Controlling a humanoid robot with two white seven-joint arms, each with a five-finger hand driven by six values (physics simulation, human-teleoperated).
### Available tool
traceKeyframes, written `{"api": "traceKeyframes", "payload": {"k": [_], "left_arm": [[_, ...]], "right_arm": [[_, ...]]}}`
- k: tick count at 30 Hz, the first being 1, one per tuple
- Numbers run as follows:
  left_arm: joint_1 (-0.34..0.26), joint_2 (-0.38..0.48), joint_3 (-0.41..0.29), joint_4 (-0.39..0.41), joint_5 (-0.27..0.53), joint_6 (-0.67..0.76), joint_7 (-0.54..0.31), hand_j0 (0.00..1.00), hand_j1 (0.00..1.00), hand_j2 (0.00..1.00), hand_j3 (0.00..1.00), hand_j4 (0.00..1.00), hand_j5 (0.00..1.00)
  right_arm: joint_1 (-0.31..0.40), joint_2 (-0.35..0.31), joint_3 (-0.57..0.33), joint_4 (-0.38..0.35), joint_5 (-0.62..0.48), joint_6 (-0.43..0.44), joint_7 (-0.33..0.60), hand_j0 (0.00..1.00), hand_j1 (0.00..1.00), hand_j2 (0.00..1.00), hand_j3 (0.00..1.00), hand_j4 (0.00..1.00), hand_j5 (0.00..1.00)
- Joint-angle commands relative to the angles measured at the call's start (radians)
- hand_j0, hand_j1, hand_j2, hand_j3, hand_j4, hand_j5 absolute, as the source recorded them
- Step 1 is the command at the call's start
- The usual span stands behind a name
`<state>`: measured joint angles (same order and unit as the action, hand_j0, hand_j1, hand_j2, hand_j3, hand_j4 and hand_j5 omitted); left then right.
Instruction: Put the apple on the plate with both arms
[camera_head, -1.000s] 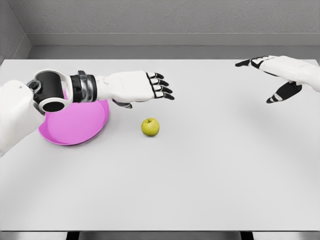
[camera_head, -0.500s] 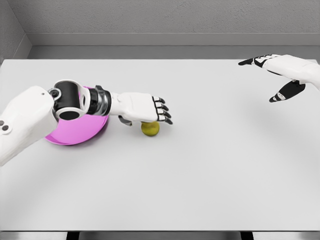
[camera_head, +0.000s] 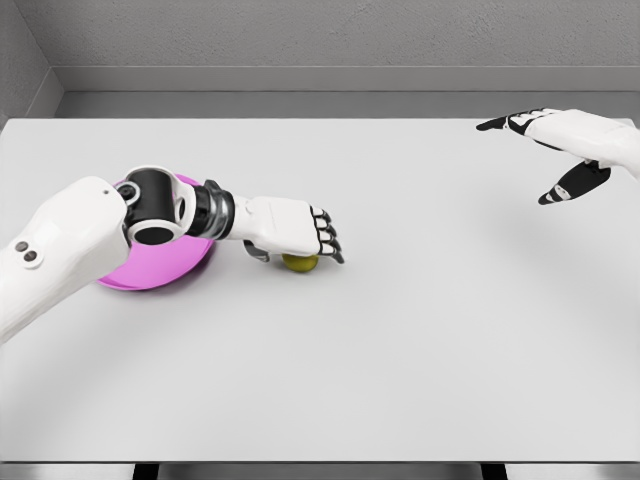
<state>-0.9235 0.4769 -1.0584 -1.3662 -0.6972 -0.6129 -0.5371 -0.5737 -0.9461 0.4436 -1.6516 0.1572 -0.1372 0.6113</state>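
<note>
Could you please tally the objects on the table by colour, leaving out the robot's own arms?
Pink: 1, the plate
Yellow-green: 1, the apple, mostly covered by the left hand
Total: 2

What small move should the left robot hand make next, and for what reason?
Probably close the fingers around the apple. The left robot hand lies directly over it, hiding most of it, but a firm grasp is not visible yet. The pink plate waits just to the left for the transfer.
</note>
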Motion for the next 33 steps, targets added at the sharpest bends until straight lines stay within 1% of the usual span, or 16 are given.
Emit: {"api": "traceKeyframes", "payload": {"k": [1,4,6,7,9,10,18,21,22,23,25,26,27,28,31,33], "left_arm": [[0.0,0.0,-0.002,0.001,0.002,0.002,0.0,0.79,0.79,0.79,0.79,0.79,0.79],[0.0,0.0,-0.009,-0.001,0.002,0.002,0.002,0.75,0.75,0.75,0.75,0.75,0.75],[0.002,0.0,-0.009,-0.004,0.004,0.002,0.002,0.73,0.73,0.73,0.73,0.73,0.73],[0.0,0.0,-0.009,-0.004,0.005,0.002,0.002,0.72,0.72,0.72,0.72,0.72,0.72],[0.0,0.0,-0.011,-0.002,0.001,0.002,0.0,0.66,0.66,0.66,0.66,0.66,0.66],[0.0,0.0,-0.011,-0.002,-0.001,0.002,0.0,0.6,0.6,0.6,0.6,0.6,0.6],[0.003,0.0,-0.014,-0.005,-0.005,0.002,-0.001,0.59,0.59,0.59,0.59,0.59,0.59],[0.003,0.0,-0.017,-0.002,-0.005,0.002,-0.001,0.57,0.57,0.57,0.57,0.57,0.57],[0.005,0.0,-0.017,-0.002,-0.005,0.002,-0.001,0.53,0.53,0.53,0.53,0.53,0.53],[0.005,0.002,-0.017,-0.002,-0.005,0.002,-0.003,0.52,0.52,0.52,0.52,0.52,0.52],[0.005,0.002,-0.017,-0.004,-0.001,0.002,-0.047,0.36,0.36,0.36,0.36,0.36,0.36],[0.005,0.002,-0.015,-0.005,-0.001,0.002,-0.049,0.36,0.36,0.36,0.36,0.36,0.36],[0.005,0.003,-0.015,-0.007,0.001,0.002,-0.049,0.25,0.25,0.25,0.25,0.25,0.25],[0.006,0.005,-0.009,-0.014,0.004,0.002,-0.047,0.22,0.22,0.22,0.22,0.22,0.22],[0.003,0.014,0.006,-0.019,0.031,0.002,-0.04,0.22,0.22,0.22,0.22,0.22,0.22],[0.012,0.022,0.061,-0.02,0.064,0.002,-0.04,0.22,0.22,0.22,0.22,0.22,0.22]], "right_arm": [[0.0,-0.002,0.0,-0.001,-0.002,0.001,0.0,1.0,1.0,1.0,1.0,1.0,1.0],[0.002,-0.002,0.001,-0.001,-0.002,0.001,0.0,1.0,1.0,1.0,1.0,1.0,1.0],[0.02,-0.023,-0.003,-0.007,-0.002,0.001,0.0,1.0,1.0,1.0,1.0,1.0,1.0],[0.02,-0.022,-0.011,-0.007,-0.002,0.001,0.0,1.0,1.0,1.0,1.0,1.0,1.0],[0.02,-0.022,-0.016,-0.005,-0.002,0.001,0.0,1.0,1.0,1.0,1.0,1.0,1.0],[0.02,-0.022,-0.019,-0.007,-0.002,0.001,0.0,1.0,1.0,1.0,1.0,1.0,1.0],[0.021,-0.023,-0.019,-0.001,-0.002,0.001,0.0,1.0,1.0,1.0,1.0,1.0,1.0],[0.02,-0.023,-0.02,-0.002,-0.002,0.001,0.0,1.0,1.0,1.0,1.0,1.0,1.0],[0.02,-0.022,-0.02,-0.001,-0.002,0.001,0.0,1.0,1.0,1.0,1.0,1.0,1.0],[0.018,-0.02,-0.02,0.001,-0.002,0.001,0.0,1.0,1.0,1.0,1.0,1.0,1.0],[0.018,-0.019,-0.02,0.001,-0.002,0.001,0.0,1.0,1.0,1.0,1.0,1.0,1.0],[0.018,-0.019,-0.02,0.001,-0.002,0.001,0.0,1.0,1.0,1.0,1.0,1.0,1.0],[0.018,-0.019,-0.02,0.001,-0.002,0.001,0.0,1.0,1.0,1.0,1.0,1.0,1.0],[0.018,-0.02,-0.02,-0.001,-0.002,0.001,0.0,1.0,1.0,1.0,1.0,1.0,1.0],[0.018,-0.02,-0.02,-0.001,-0.002,0.001,0.0,1.0,1.0,1.0,1.0,1.0,1.0],[0.018,-0.019,-0.02,-0.001,-0.002,0.001,0.0,1.0,1.0,1.0,1.0,1.0,1.0]]}}
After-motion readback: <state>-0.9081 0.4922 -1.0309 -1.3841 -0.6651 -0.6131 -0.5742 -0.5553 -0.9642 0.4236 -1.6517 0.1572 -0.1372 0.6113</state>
